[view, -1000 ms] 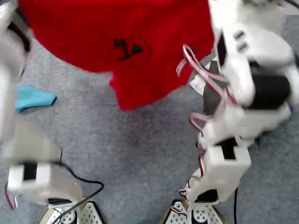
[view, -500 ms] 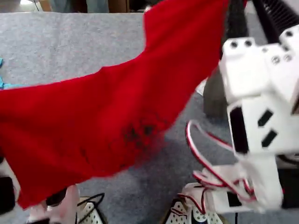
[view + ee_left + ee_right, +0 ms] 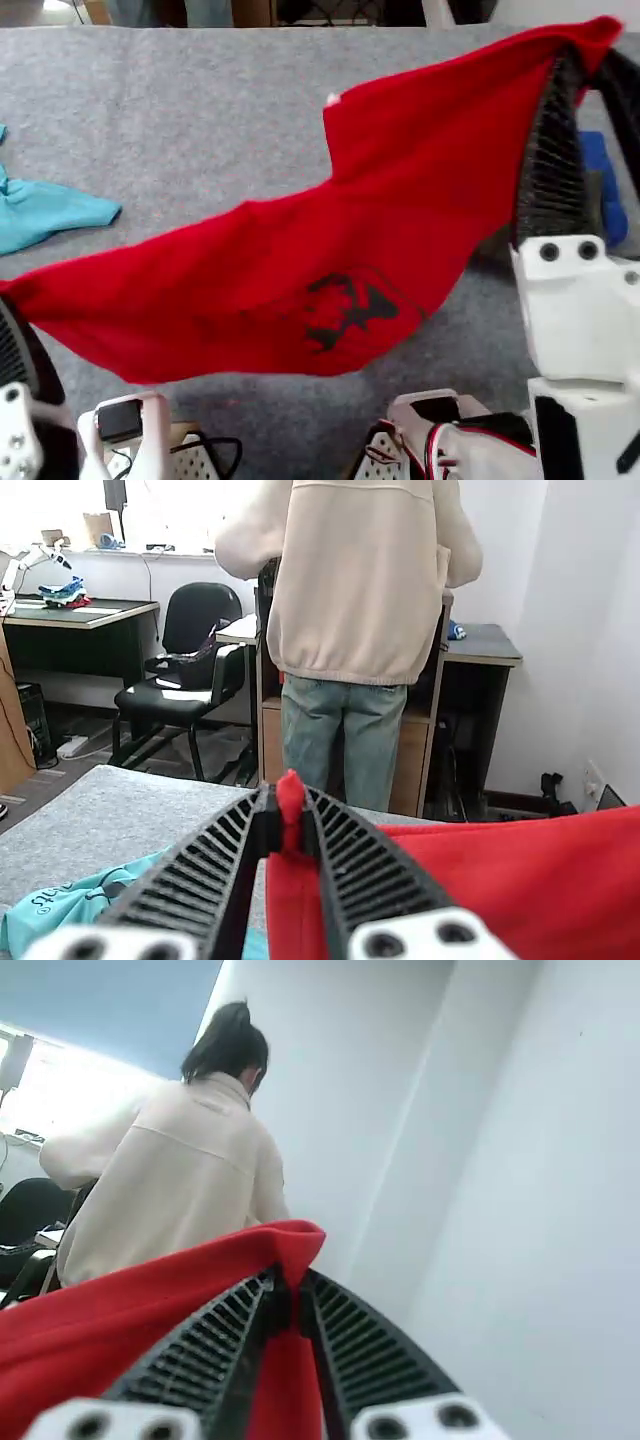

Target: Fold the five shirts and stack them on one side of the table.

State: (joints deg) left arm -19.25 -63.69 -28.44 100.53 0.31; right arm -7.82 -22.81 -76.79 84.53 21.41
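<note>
Stretched above the desk [image 3: 150, 110], a shirt [image 3: 330, 270], pinched at one end in the left hand [image 3: 290, 802] at the near left and at the other in the right hand [image 3: 285, 1288] at the far right. Off to the left, flat on the desk by its left edge, a second shirt [image 3: 45, 215], apart from the first
</note>
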